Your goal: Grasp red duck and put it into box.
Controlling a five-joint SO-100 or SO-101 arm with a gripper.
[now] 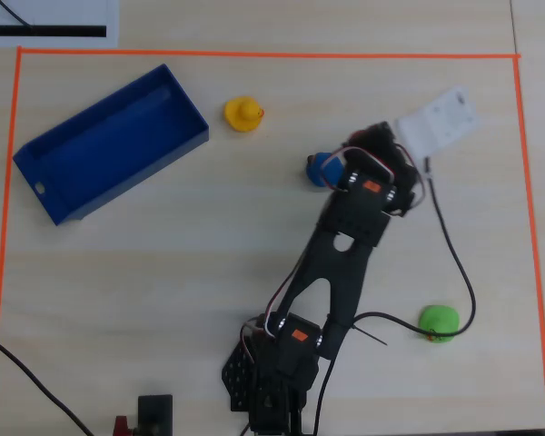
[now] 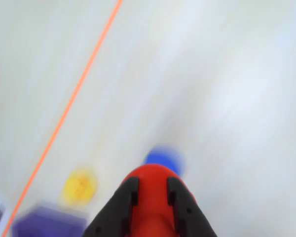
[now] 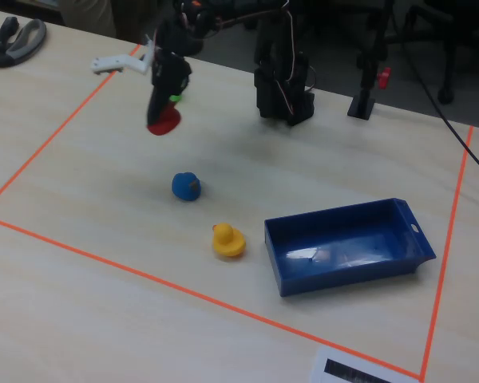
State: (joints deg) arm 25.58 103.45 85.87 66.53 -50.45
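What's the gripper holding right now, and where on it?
The gripper holds the red duck, clamped across its rounded body, one finger on each side.

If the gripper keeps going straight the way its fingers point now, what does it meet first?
Probably the bare table top, past the small round blue duck: in the wrist view it sits just beyond the red toy duck clamped in the gripper. The gripper is raised above the table in the fixed view, so depth is unclear.

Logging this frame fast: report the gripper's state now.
Gripper: closed on the red duck, held clear above the table.
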